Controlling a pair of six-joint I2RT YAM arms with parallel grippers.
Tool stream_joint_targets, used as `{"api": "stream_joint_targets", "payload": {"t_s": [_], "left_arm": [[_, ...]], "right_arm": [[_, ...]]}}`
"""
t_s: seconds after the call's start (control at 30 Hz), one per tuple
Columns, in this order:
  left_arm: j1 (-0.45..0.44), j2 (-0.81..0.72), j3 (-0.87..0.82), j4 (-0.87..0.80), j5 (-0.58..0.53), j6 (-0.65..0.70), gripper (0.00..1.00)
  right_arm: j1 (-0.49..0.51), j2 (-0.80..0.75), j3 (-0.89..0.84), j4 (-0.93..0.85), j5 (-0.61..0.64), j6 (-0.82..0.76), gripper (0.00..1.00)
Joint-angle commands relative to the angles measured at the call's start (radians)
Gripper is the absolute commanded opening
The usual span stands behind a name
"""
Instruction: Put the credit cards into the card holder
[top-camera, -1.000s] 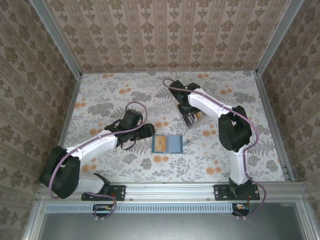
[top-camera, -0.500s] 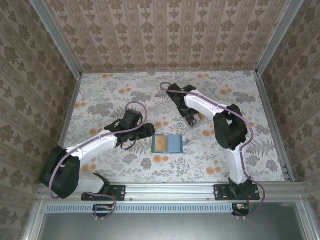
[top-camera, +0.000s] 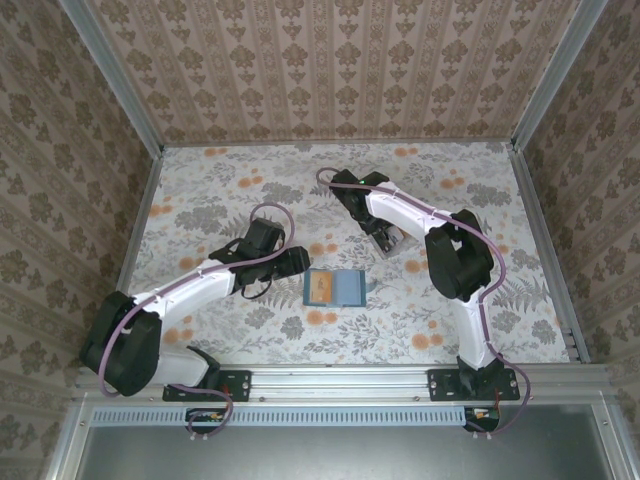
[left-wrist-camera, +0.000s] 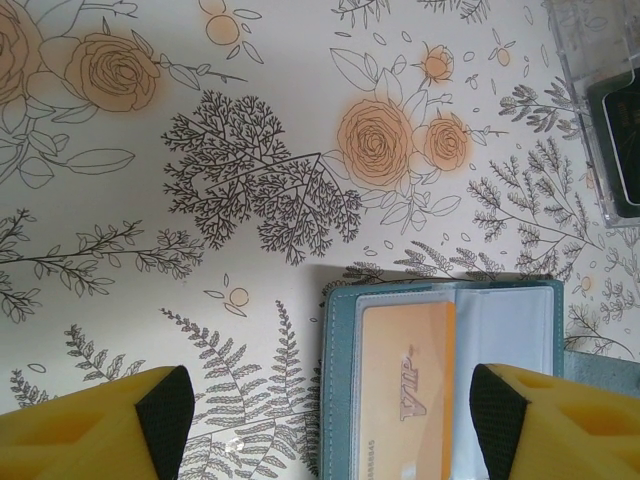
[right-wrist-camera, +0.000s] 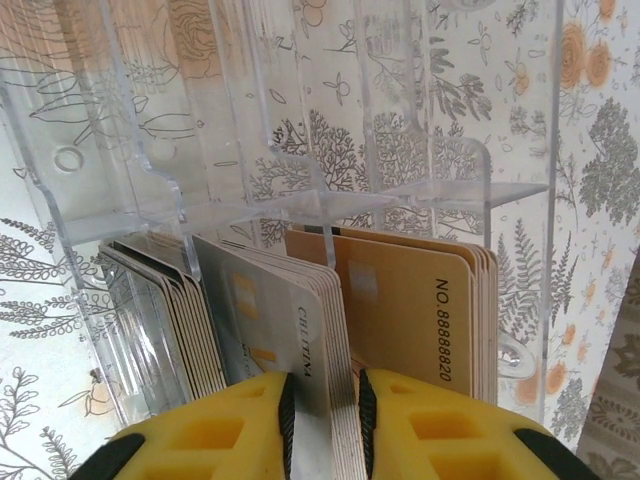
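At the near side of the desk (top-camera: 200, 200), the left claw (left-wrist-camera: 330, 415) is held wide open and nothing is gripped in it. Its black-padded yellow fingertips (left-wrist-camera: 165, 415) are spread well apart. From above, this claw (top-camera: 295, 262) is seen just to the left of the card holder (top-camera: 336, 288).

The card holder (left-wrist-camera: 440, 370) is laid open and flat on the desk, between the two arms. A tan card (left-wrist-camera: 405, 390) marked VIP is tucked into the left pocket. The right pocket is seen as a pale panel.

Farther back, a clear rack (right-wrist-camera: 450, 150) is stood on the desk, a short gap away from the card holder, and its corner is caught in the left wrist view (left-wrist-camera: 585, 100). The credit cards (right-wrist-camera: 300, 330) are stood upright in three compartments of the rack. In the right wrist view, a pale and dark stack is kept at the left, a white-grey stack in the middle and a tan, numbered stack at the right.

The right claw (right-wrist-camera: 325, 410) is being closed on the near edge of the middle white-grey stack, with several cards between its fingers (right-wrist-camera: 420, 430). From above, this claw (top-camera: 383, 243) is seen lowered onto the rack.
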Motion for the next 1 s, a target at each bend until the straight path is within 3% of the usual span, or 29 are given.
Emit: {"api": "stream_joint_targets", "payload": {"t_s": [0.0, 0.27, 0.97], "left_arm": [[0.007, 0.008, 0.009, -0.005, 0.009, -0.013, 0.76], [0.007, 0.02, 0.01, -0.002, 0.016, -0.013, 0.76], [0.007, 0.029, 0.022, -0.006, 0.028, -0.01, 0.76]], "right_arm": [[-0.001, -0.013, 0.014, -0.036, 0.06, -0.011, 0.25], [-0.001, -0.029, 0.018, -0.042, 0.065, -0.014, 0.18], [-0.002, -0.075, 0.03, -0.098, 0.003, -0.017, 0.11]]}}
